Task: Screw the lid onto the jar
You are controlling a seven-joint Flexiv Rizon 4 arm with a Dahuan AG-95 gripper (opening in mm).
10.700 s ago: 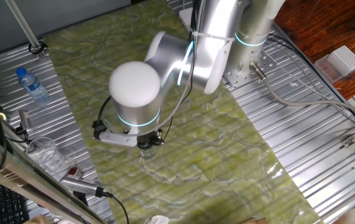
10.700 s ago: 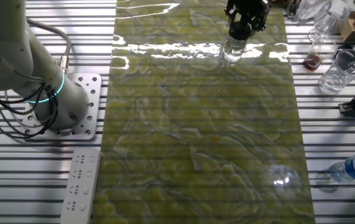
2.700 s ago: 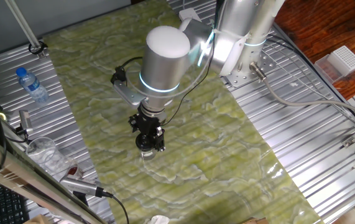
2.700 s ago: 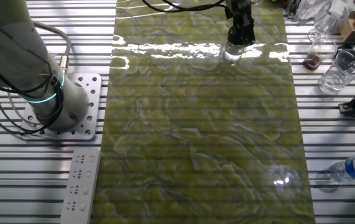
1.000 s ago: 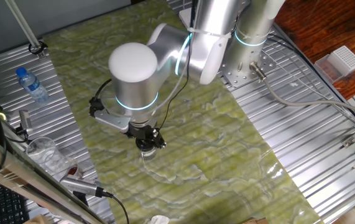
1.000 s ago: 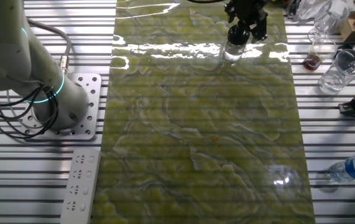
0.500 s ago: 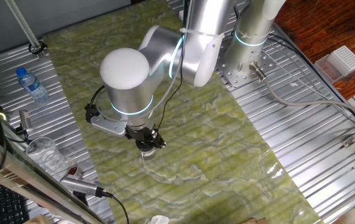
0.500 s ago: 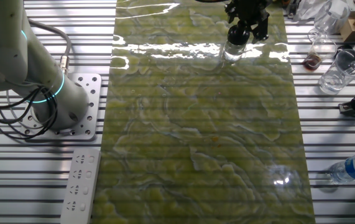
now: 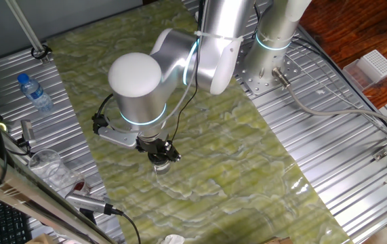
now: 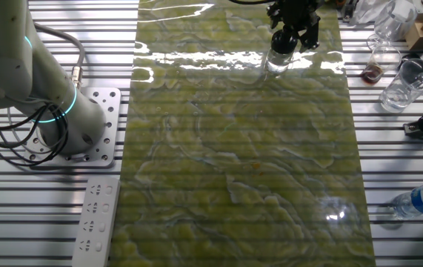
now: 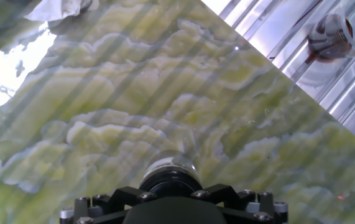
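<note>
Figure: the gripper [image 10: 285, 41], its 2 fingers closed around the lid [image 11: 171, 180], sits directly atop the jar [image 10: 277, 61] on the green mat [image 10: 241, 163]; the glass is probably light, slippery and fragile, so grip belongs on the lid's rim.

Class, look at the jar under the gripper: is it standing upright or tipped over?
Upright. The jar stands on its base on the mat, with the lid on top and the gripper directly above it.

A blue-capped water bottle [image 9: 36, 94] stands on my metal table [image 9: 356, 169] beside the green mat [image 10: 241, 163]; a power strip [image 10: 95, 219] sits opposite.
</note>
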